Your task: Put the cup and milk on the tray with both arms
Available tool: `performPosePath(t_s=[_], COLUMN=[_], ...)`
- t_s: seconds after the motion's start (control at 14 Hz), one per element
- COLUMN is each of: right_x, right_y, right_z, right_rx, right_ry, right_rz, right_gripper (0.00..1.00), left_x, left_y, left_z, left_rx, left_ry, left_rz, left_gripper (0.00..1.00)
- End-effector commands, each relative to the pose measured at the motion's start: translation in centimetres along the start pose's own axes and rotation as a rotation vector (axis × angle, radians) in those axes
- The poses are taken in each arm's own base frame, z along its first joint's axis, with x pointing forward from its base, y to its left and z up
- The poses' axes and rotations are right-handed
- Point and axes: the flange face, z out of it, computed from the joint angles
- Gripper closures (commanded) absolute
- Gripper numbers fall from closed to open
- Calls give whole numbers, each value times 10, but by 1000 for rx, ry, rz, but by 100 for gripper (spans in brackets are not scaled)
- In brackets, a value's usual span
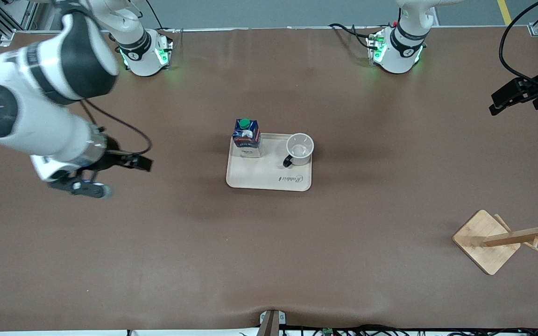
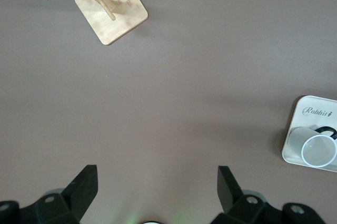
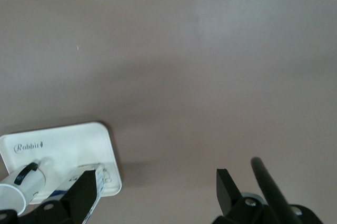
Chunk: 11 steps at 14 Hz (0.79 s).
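Observation:
The beige tray [image 1: 269, 179] lies at the table's middle. The blue milk carton [image 1: 246, 137] with its green cap stands upright on the tray's corner toward the right arm's end. The white cup [image 1: 300, 149] with a black handle stands upright on the tray beside it. My right gripper [image 1: 129, 163] is open and empty, up over bare table toward the right arm's end. In the right wrist view, the gripper [image 3: 158, 187] shows the tray [image 3: 68, 142], cup [image 3: 21, 184] and milk [image 3: 100, 180]. My left gripper [image 1: 500, 103] is open and empty; it also shows in its wrist view [image 2: 157, 182], with the cup [image 2: 317, 148] and tray [image 2: 300, 129].
A wooden rack with pegs stands upright on its square base [image 1: 486, 240] near the front camera at the left arm's end. It also shows in the left wrist view [image 2: 110, 8]. Brown table surface surrounds the tray.

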Motion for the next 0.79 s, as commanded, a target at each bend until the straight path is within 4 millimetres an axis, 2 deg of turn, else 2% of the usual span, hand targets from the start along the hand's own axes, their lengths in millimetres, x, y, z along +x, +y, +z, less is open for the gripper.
performPosePath(t_s=[0.0, 0.14, 0.21, 0.36, 0.5, 0.71], right_x=[14, 19, 18, 10, 11, 14], right_y=[14, 12, 15, 5, 19, 33], right_z=[-28, -31, -25, -25, -19, -22], right_rx=[40, 84, 78, 68, 50, 8], right_ry=[73, 110, 92, 79, 36, 42], right_rz=[-50, -78, -88, -128, -147, -142], right_gripper=[0, 0, 0, 0, 0, 0], left_x=[-10, -10, -10, -13, -16, -25], left_y=[0, -2, 0, 1, 5, 25], left_z=[-8, -8, -8, -9, -9, -8], left_rx=[-11, -11, -11, -10, -8, -2], left_ry=[-1, -1, -2, -1, -2, -4], left_rz=[-13, -14, -13, -10, -2, 43], left_gripper=[0, 0, 0, 0, 0, 0])
